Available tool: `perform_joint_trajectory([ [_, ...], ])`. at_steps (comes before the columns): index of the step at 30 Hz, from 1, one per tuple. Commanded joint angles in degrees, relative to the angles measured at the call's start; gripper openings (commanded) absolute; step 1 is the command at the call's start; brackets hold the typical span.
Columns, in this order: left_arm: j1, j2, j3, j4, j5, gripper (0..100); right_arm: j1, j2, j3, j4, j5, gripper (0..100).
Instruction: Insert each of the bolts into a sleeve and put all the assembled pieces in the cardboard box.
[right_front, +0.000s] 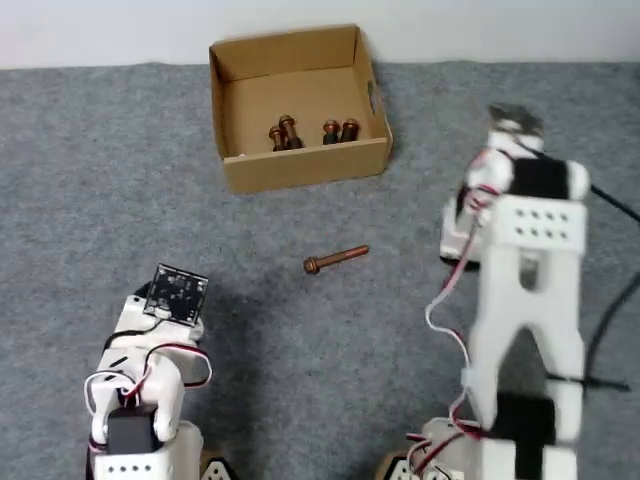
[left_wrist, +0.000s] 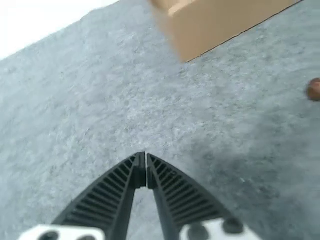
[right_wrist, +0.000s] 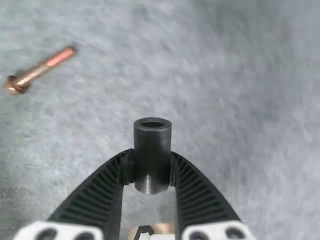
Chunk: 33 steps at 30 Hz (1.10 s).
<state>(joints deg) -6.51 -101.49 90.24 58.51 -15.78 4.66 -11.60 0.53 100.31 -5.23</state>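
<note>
- The right end effector (right_wrist: 151, 161) is clamped on a dark sleeve (right_wrist: 152, 155). Its two ribbed fingers press the sleeve's sides, and the open bore shows at the end away from the wrist.
- The left end effector (left_wrist: 146, 172) is closed with nothing in it. Its ribbed fingertips meet above the grey tabletop (right_front: 100, 180).
- One copper-coloured bolt (right_front: 336, 260) lies flat on the tabletop between the two arms and the cardboard box (right_front: 305, 168), touching neither. Its head is at the end nearer the left arm (right_front: 150, 370), and its shank is angled slightly toward the box.
- In the right wrist view this bolt lies well apart from the held sleeve, off to one side of it.
- The cardboard box stands open at the far side of the tabletop, close to the white wall behind it.
- Inside the box, near its front wall, the assembled pieces (right_front: 287, 133) rest on the floor. Four copper heads show — two together, then two more just beside them.
- The right arm (right_front: 525, 260) stands tall at the right side of the tabletop, well apart from the box, with red and white wires looping along it.
</note>
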Motion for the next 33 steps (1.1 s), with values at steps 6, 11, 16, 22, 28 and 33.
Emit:
perform_joint_trajectory([
  [6,5.71,18.20,-13.93,3.25,-0.44,1,9.89,-18.33,13.27,-5.85,-8.44,0.8],
  [11,11.25,40.26,-28.88,7.21,-0.44,1,11.12,-30.55,26.20,-9.98,-8.70,0.8],
  [16,17.85,58.99,-42.68,11.16,-0.44,1,15.52,-44.62,39.91,-16.40,-7.65,0.8],
  [22,19.78,77.80,-57.71,12.66,-0.62,1,19.38,-60.26,54.77,-19.38,-2.55,0.8],
  [28,21.71,95.47,-73.36,19.96,-8.35,12,20.88,-74.42,63.03,-22.37,4.04,0.9],
  [33,24.18,109.63,-90.42,28.75,-9.32,18,20.88,-82.33,64.97,-22.37,5.63,0.9],
])
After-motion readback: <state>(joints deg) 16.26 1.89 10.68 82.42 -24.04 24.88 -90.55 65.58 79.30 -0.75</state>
